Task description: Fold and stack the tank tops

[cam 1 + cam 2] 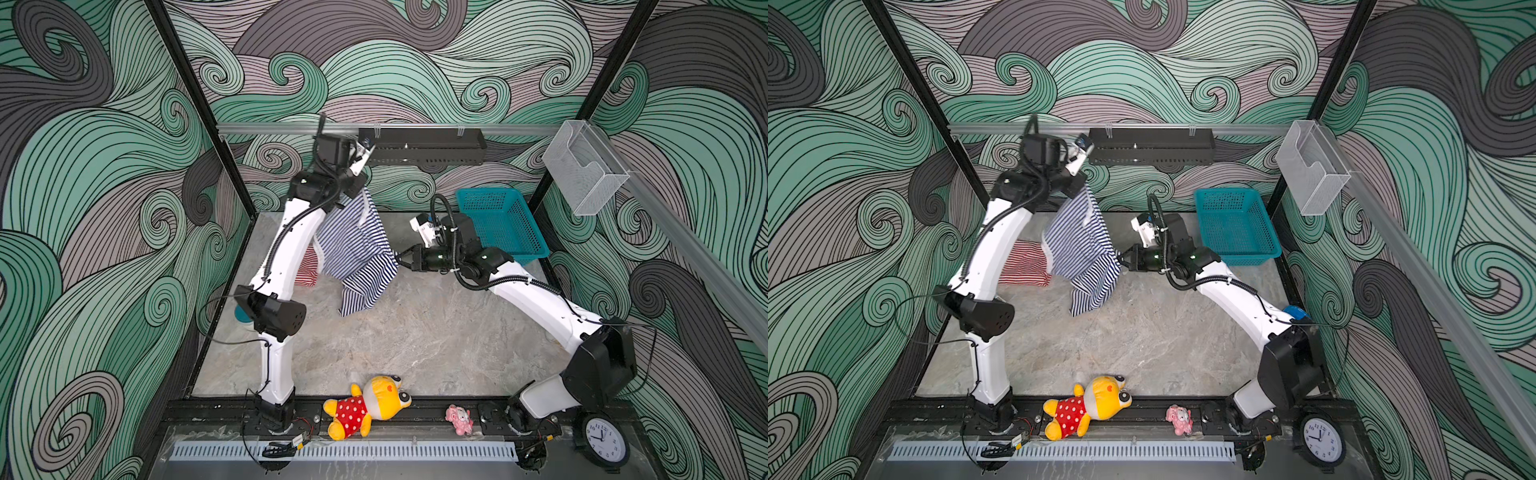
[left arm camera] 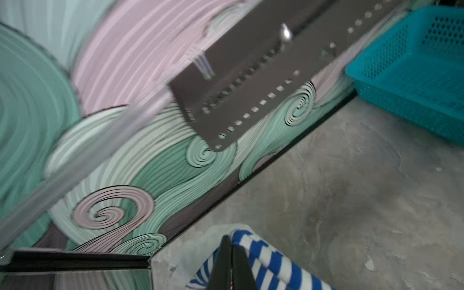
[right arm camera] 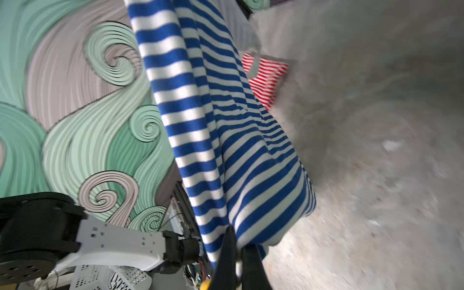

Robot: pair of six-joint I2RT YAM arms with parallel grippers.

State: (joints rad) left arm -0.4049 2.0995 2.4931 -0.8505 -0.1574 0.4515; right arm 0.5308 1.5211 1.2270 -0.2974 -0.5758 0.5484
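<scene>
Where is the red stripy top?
In both top views the red-and-white tank top lies on the table, left side, beside the left arm and partly hidden by the hanging navy-and-white tank top.

The navy-and-white tank top [image 1: 357, 249] hangs in the air above the counter [image 1: 415, 332] — crumpled, with loose folds. The left tool [image 2: 231, 242] pinches its upper edge and the right tool [image 3: 237, 241] pinches a side edge. The red-and-white tank top [image 1: 1025, 266] lies flat on the counter behind it — a compact rectangle.
</scene>
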